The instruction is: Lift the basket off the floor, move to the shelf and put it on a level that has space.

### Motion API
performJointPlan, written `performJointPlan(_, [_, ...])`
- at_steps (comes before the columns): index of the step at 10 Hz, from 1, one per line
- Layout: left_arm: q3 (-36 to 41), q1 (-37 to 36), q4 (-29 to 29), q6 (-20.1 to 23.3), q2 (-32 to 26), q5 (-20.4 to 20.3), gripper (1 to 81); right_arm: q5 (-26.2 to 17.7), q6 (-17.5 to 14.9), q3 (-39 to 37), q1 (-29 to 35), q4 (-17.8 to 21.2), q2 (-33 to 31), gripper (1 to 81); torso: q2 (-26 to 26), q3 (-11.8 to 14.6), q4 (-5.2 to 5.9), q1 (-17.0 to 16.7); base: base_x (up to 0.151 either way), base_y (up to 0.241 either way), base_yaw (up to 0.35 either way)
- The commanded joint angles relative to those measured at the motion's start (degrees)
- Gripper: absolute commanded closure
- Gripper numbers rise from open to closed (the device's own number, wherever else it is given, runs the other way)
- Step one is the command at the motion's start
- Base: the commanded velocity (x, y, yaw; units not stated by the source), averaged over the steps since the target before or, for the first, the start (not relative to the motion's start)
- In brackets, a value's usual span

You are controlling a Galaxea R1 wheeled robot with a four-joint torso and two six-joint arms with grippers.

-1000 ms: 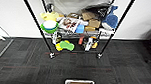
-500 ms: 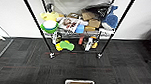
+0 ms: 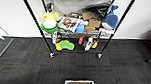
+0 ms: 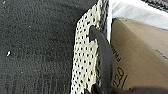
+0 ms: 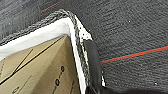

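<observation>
Two wrist cameras sit close against opposite ends of the basket, each looking along its gripper's black finger, but whether either gripper's fingers are closed on a handle I cannot tell, since only a dark finger against the basket's side shows in each picture. In the left wrist view the cream woven wall with its dark speckles runs beside the black gripper finger, and a brown cardboard box with printed lettering lies inside against the white lining. The right wrist view shows the braided grey rim curving round a corner, the same box within, and the floor of dark carpet tile crossed by a thin red line. From the head view the basket sits on the floor at the near edge, centred, well apart from the shelf, whose black posts stand on castors by the white wall, its lower tiers crowded with assorted items.
</observation>
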Motion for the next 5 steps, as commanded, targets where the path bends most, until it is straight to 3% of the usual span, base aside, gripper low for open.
performJointPlan(1, [0.31, -3.27, -0.68, -0.33, -0.58, 5.07, 81.1, -2.96, 0.94, 1.16, 3.98, 0.8, -1.2, 81.1, 5.53, 0.0, 0.0, -3.56, 0.0, 0.0, 0.0])
performJointPlan(3, [0.49, -3.36, -0.77, -0.41, -0.5, 4.99, 81.1, -2.97, 1.02, 1.16, 3.98, 0.8, -1.29, 81.1, 9.21, 5.14, 0.0, -5.86, 0.0, 0.0, 0.0])
performJointPlan(5, [0.4, -6.16, -2.62, -1.03, -0.58, 5.34, 81.1, -3.06, 2.87, 1.16, 5.47, 0.8, -1.29, 81.1, 12.07, 6.51, 0.0, -7.54, 0.0, 0.0, 0.0])
